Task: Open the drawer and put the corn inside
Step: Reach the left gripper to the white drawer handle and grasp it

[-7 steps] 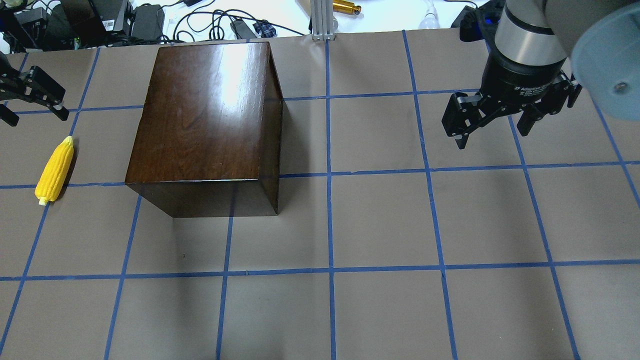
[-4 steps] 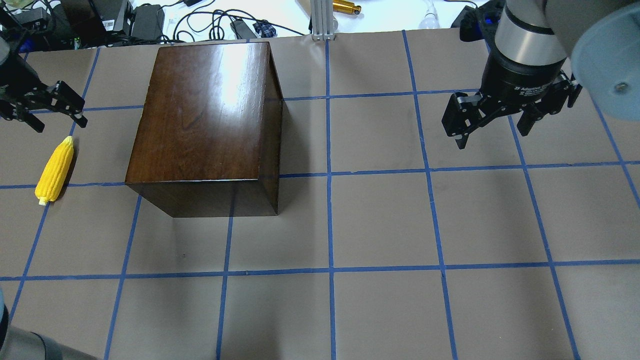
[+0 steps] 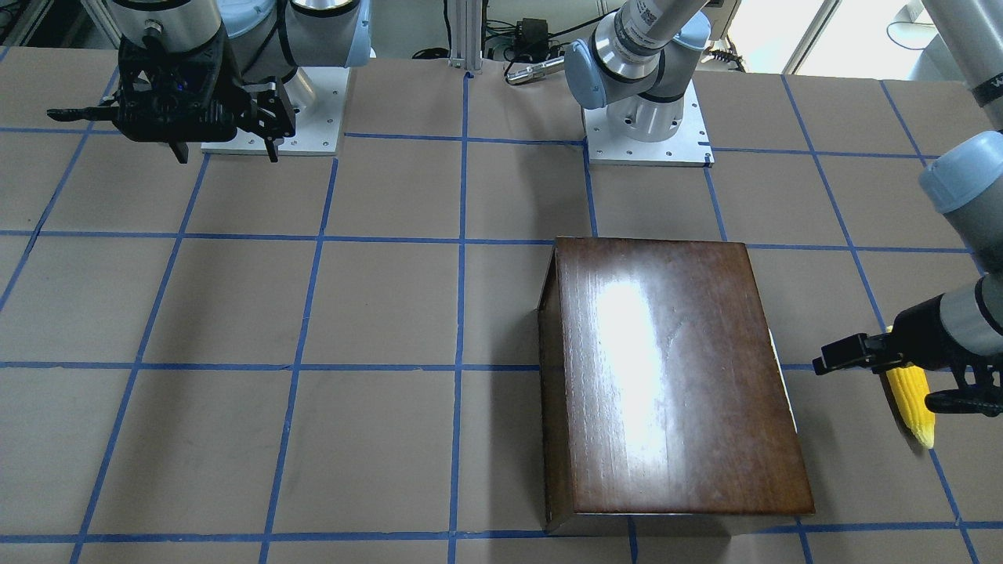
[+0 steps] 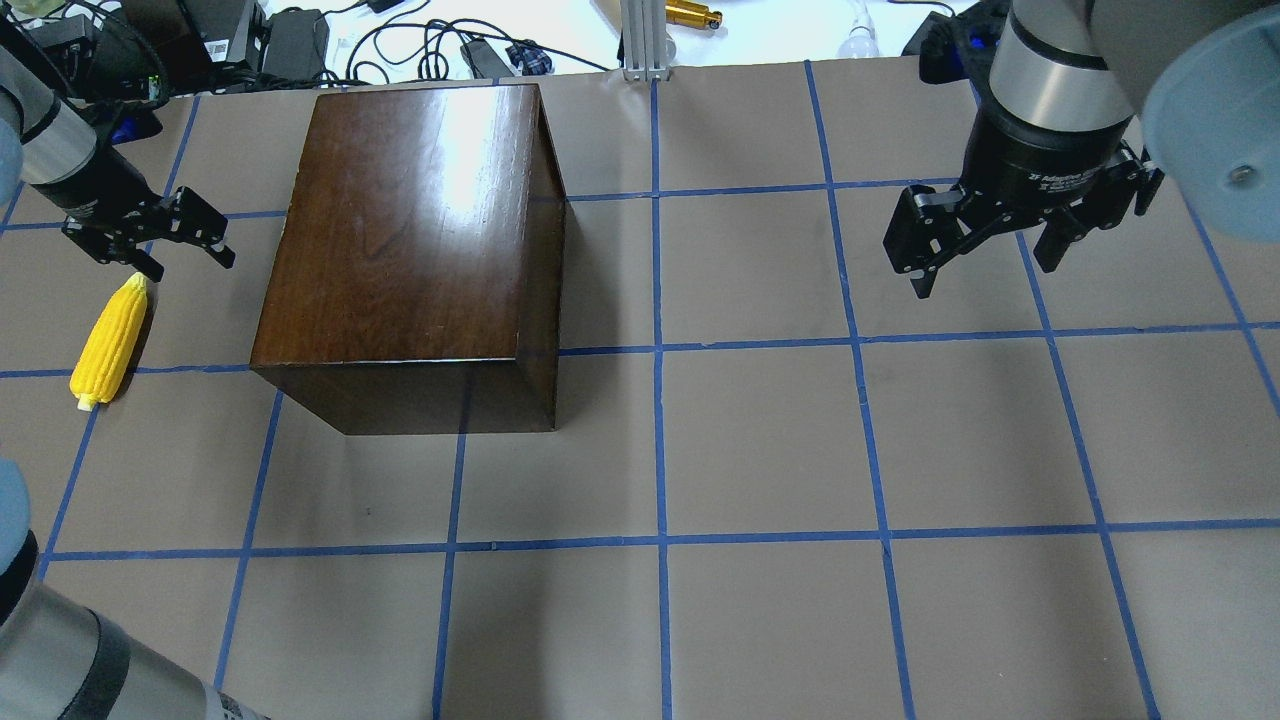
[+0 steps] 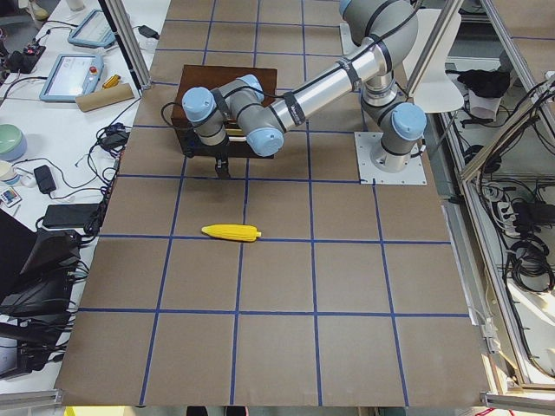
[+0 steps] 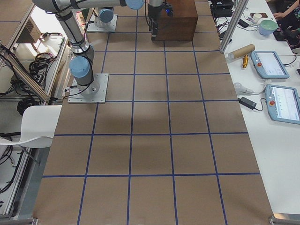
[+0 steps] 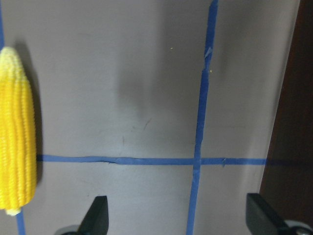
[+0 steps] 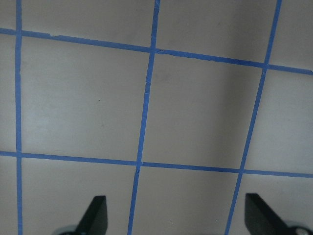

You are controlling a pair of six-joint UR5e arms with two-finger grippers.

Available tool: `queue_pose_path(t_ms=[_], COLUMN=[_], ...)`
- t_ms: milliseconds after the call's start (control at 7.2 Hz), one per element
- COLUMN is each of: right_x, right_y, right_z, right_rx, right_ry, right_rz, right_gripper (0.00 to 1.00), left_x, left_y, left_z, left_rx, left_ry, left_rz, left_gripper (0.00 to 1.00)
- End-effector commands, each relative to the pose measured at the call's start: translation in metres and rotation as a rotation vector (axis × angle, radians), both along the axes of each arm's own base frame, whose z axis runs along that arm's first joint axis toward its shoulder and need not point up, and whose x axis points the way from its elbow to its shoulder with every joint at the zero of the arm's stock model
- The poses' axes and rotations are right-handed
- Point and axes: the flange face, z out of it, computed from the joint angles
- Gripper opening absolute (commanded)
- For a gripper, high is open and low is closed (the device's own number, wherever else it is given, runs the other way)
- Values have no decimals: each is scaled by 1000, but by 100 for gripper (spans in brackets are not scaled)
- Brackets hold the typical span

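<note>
The corn (image 4: 108, 342) is a small yellow cob lying on the table to the left of the glossy dark-brown box (image 4: 410, 230). It also shows in the front view (image 3: 913, 399), the left side view (image 5: 231, 232) and the left wrist view (image 7: 17, 142). The drawer is shut in the box, and its front and knob do not show clearly. My left gripper (image 4: 190, 262) is open and empty, well above the table between the corn's tip and the box side (image 7: 293, 122). My right gripper (image 4: 985, 275) is open and empty, hovering far to the right.
Blue tape lines grid the brown table. Cables and power bricks (image 4: 300, 40) and an aluminium post (image 4: 645, 40) lie beyond the far edge. Tablets (image 6: 269, 63) sit on a side bench. The arm bases (image 3: 646, 117) stand at the robot's side.
My left gripper has moved in from the table's left edge toward the box, and now sits just past the corn's tip. The right arm, corn and box have not moved.
</note>
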Motion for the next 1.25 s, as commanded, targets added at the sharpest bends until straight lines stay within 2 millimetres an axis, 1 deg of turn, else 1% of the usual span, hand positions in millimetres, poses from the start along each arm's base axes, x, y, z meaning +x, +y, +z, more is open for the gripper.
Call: queue_pose_path(t_ms=[0,139,278,694,1111], right_x=[0,0,0,0,0], right_y=[0,0,0,0,0], right_z=[0,0,0,0,0], right_rx=[-1,1,1,1,-1], right_ry=[0,0,0,0,-2], right_rz=[0,0,0,0,0], right_gripper=[100,100,100,100,100], left_x=[-15,-20,-20,-25,-24], left_y=[-4,-6,-8,-6,-9], left_z=[10,9,3,-25,-38], left_rx=[-88,-111,-114,-75,-59], left_ry=[147,193,204,227,234], left_rz=[-17,-32,-57,-62,-60], left_gripper=[100,100,100,100,100])
